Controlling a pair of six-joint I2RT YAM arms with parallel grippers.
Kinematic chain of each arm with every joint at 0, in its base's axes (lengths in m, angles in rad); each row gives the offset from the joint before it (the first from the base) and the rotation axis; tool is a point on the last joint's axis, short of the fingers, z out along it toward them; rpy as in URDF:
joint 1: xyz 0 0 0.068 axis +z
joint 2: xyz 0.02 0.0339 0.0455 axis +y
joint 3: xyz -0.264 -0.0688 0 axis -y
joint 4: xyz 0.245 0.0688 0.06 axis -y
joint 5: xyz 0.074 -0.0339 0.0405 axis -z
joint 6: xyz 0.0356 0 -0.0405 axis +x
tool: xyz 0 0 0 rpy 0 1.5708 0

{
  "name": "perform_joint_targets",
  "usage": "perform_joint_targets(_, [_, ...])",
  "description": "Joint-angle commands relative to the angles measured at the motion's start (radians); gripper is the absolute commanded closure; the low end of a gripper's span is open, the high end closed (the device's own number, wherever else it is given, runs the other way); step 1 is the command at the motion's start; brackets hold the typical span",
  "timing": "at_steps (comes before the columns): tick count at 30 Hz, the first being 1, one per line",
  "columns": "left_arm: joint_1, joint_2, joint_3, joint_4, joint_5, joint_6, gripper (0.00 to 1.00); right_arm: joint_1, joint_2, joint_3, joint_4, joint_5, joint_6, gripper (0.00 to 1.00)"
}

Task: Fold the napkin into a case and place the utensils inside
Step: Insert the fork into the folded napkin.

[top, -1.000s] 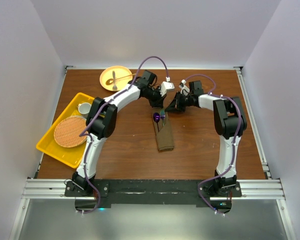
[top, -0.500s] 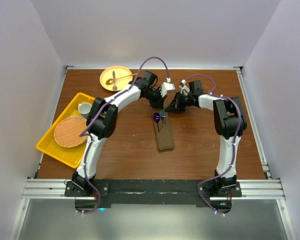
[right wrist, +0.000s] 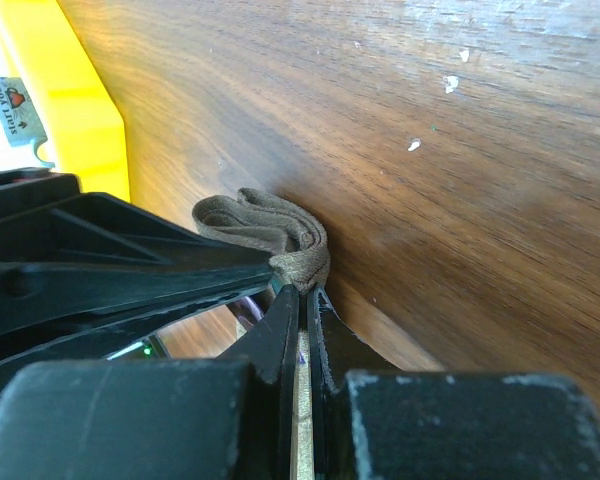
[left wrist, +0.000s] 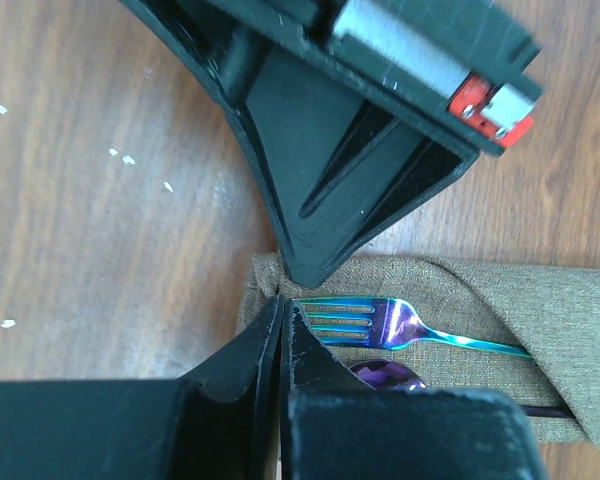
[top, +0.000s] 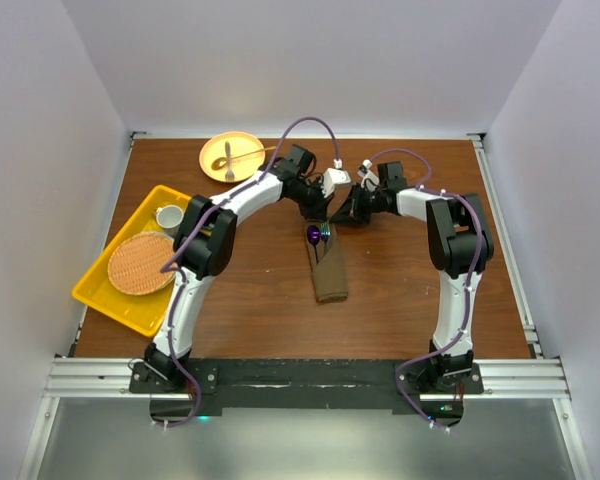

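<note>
**Both grippers stay pinched at the far end of the filled case**

Almost nothing has shifted over the last second. The left wrist has edged a touch nearer and right, and the fork has slid slightly deeper into the case, while the cloth and spoon lie where they were.

The case (top: 330, 272) is a narrow olive-brown pouch in the middle of the tabletop (top: 420, 300), running near to far. Its open end is at the far side, under the two wrists. A rainbow-blue fork (left wrist: 355, 320) and a glossy purple spoon (left wrist: 385, 376) sit side by side in that opening, with heads out and handles tucked under the cloth.

The right gripper (right wrist: 300, 290) is clenched on a bunched fold of the case's far edge. The left gripper (left wrist: 282, 310) is also clenched, its tips touching the same cloth edge just beside the fork tines. I cannot tell whether any cloth is caught between its fingers.

With so little motion, this looks like a last tidy of the opening, and the fold and loading seem done. A pale utensil (top: 229, 158) lies on the yellow plate (top: 208, 160) at the far left, well apart. If it belongs inside, one insertion remains. Pulling the held fold risks dragging the case open.
</note>
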Motion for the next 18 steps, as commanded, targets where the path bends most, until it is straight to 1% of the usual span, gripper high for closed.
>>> perform_joint_targets(1, [-0.011,-0.023,-0.044,-0.002,0.016,0.024,0.96,-0.007,-0.043,0.018,0.028,-0.015,0.011,1.00])
perform_joint_targets(9, [-0.018,-0.046,-0.090,0.029,0.018,0.012,0.96,-0.008,-0.050,0.010,0.026,-0.015,0.008,1.00])
perform_joint_targets(14, [-0.020,-0.055,-0.084,0.038,0.024,-0.004,0.95,-0.008,-0.055,0.003,0.018,-0.015,-0.003,1.00])
perform_joint_targets(17, [-0.018,-0.072,-0.063,0.044,0.024,-0.025,0.88,-0.008,-0.061,-0.002,0.012,-0.015,-0.011,1.00])
perform_joint_targets(18, [-0.014,-0.079,-0.054,0.049,0.024,-0.034,0.83,-0.008,-0.064,-0.003,0.011,-0.012,-0.015,1.00])
